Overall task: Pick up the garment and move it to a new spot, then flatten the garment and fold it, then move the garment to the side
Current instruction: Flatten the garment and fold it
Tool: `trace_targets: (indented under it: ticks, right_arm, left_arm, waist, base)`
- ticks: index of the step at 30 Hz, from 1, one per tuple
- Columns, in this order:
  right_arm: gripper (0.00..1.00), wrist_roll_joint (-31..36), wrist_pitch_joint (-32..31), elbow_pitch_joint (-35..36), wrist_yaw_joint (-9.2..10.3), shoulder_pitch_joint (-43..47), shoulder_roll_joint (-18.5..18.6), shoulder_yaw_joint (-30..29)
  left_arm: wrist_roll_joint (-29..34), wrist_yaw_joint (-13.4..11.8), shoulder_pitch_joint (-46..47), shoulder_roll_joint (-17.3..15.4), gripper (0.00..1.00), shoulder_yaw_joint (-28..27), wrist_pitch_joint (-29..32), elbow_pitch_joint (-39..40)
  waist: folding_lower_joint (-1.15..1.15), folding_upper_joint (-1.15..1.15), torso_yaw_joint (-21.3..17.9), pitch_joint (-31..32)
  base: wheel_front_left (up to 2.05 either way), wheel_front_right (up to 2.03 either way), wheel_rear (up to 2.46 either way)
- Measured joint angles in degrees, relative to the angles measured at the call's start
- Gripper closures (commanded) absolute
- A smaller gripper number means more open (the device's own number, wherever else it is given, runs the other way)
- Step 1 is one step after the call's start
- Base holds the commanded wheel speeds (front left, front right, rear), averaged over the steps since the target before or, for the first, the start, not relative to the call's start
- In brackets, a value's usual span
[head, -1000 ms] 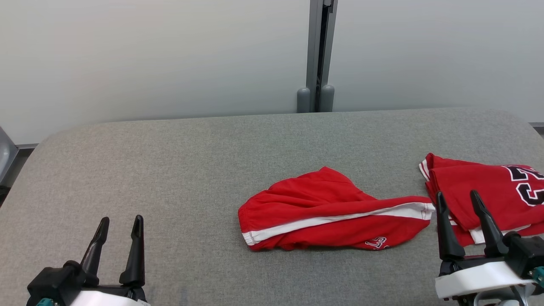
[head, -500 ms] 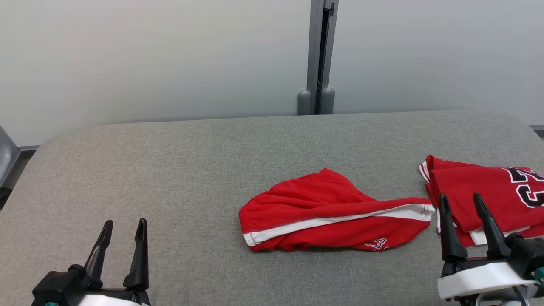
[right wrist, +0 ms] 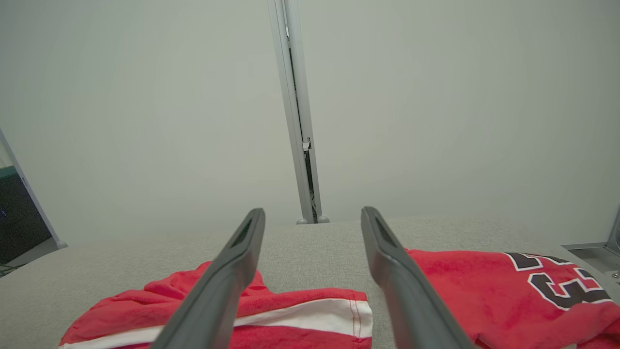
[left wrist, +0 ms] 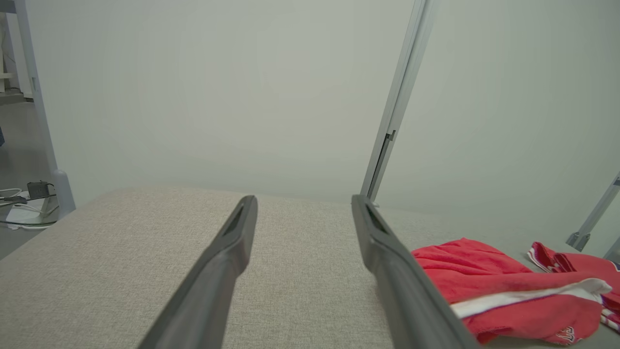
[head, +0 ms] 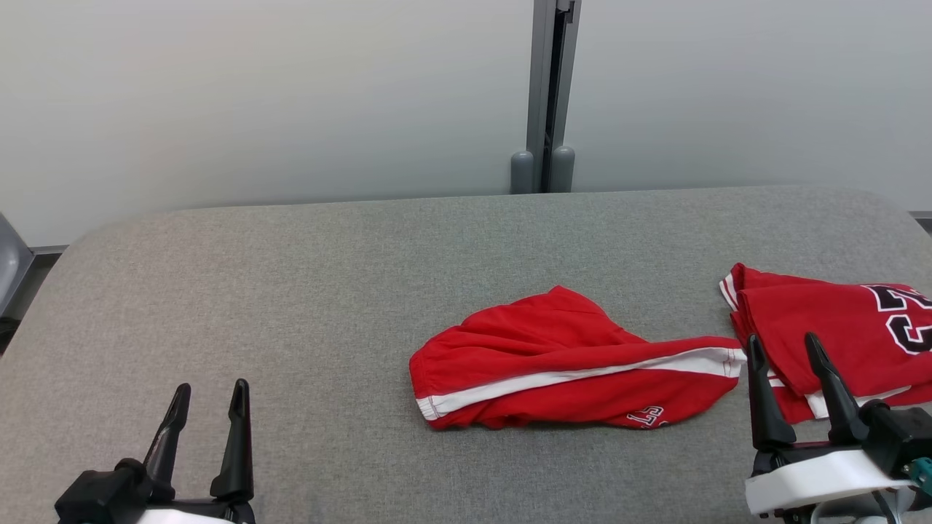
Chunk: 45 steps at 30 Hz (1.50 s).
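For a good first lift, the right gripper [head: 782,340], nearest at four o'clock, should probably reach toward its eleven o'clock and pinch the white-striped hem of the garment [head: 553,364] (red shorts, crumpled just right of the centre of the grey table [head: 291,291]). It should bite deep enough and keep off the folded jersey [head: 837,320] at three o'clock. Both claws stand spread wide and empty. The left gripper [head: 210,387] waits at seven o'clock, well apart from the cloth.
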<state>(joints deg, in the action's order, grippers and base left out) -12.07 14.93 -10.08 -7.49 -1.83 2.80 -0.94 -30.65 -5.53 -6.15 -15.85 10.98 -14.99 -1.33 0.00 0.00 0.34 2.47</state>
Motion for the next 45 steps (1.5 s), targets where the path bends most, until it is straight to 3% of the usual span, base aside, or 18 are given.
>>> trace_targets:
  ticks: [6, 12, 20, 26, 35, 45]
  right_arm:
    - [0.00, 0.8, -1.1, -1.9, 0.00, 0.0, 0.0, -0.8]
    - [0.00, 3.0, -10.2, -6.5, 0.00, -2.3, 0.1, -1.6]
    - [0.00, 2.6, -17.7, -10.8, 0.00, -8.0, 2.1, -1.1]
    - [0.00, 4.0, -20.5, -12.6, 0.00, -12.3, 3.7, -0.6]
    - [0.00, 2.9, -25.4, -17.0, 0.00, -16.8, 5.2, 2.6]
    - [0.00, 1.7, -25.3, -19.0, 0.00, -19.8, 5.9, 4.5]
  left_arm:
    - [-0.3, 0.8, 0.0, 0.2, 0.00, 0.8, 1.0, -0.7]
    - [-1.8, 3.4, 1.5, 0.3, 0.00, 3.1, 4.6, -1.9]
    - [-4.1, 8.7, 6.5, 0.3, 0.00, 9.2, 14.0, -6.6]
    - [-4.8, 11.6, 11.4, 0.5, 0.00, 13.7, 17.6, -11.4]
    - [-7.4, 12.8, 17.7, 0.1, 0.00, 19.2, 19.7, -16.0]
    - [-11.6, 13.0, 22.5, -2.1, 0.00, 25.5, 20.2, -16.2]
  waist:
    - [0.00, 0.00, -0.3, -0.2]
    - [0.00, 0.00, -1.2, -1.2]
    - [0.00, 0.00, -1.7, -4.7]
    - [0.00, 0.00, -1.7, -8.2]
    - [0.00, 0.00, -1.1, -12.6]
    - [0.00, 0.00, -0.8, -15.1]
  base:
    - [0.00, 0.00, 0.00]
    - [0.00, 0.00, 0.00]
    - [0.00, 0.00, 0.00]
    - [0.00, 0.00, 0.00]
    - [0.00, 0.00, 0.00]
    - [0.00, 0.00, 0.00]
